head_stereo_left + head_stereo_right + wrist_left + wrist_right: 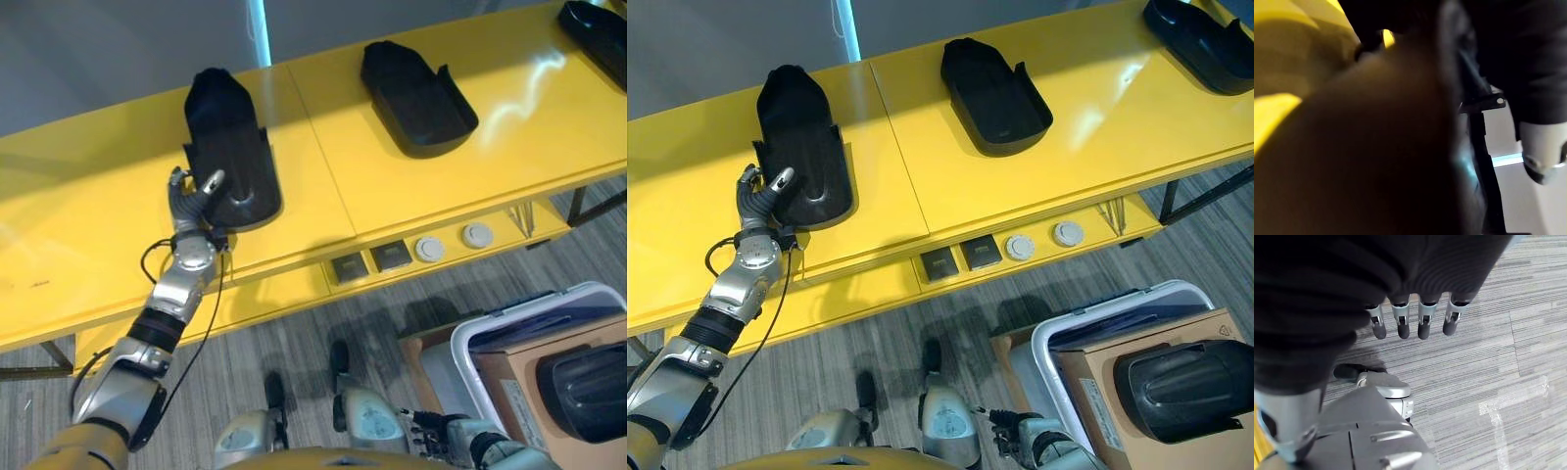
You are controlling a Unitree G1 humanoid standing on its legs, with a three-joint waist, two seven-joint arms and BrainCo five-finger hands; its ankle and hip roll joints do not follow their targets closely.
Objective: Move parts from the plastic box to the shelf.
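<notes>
I am at the placing step. My left robot hand point(762, 196) reaches to the upper left of the frame, where a black part point(801, 147) lies on the yellow shelf point(1097, 127). The fingers rest against the part's near edge and look fully open, so I judge that I have it set down and released; the left wrist view is too dark and close to confirm the release.

Two more black parts already sit on the shelf: one at upper centre point(994, 96), another at the upper right corner point(1200, 34). They lie well apart from each other.

The plastic box point(1097, 328) stands on the floor at the lower right, and one black part point(1185, 387) lies on a cardboard piece point(1097, 392) inside it.

My right robot hand point(1415, 318) hangs low over the grey floor, fingers straight and relaxed, holding nothing.

Next, I judge, the left fingers must draw back without dragging the part off the shelf edge. Then I turn toward the box for the remaining part.
</notes>
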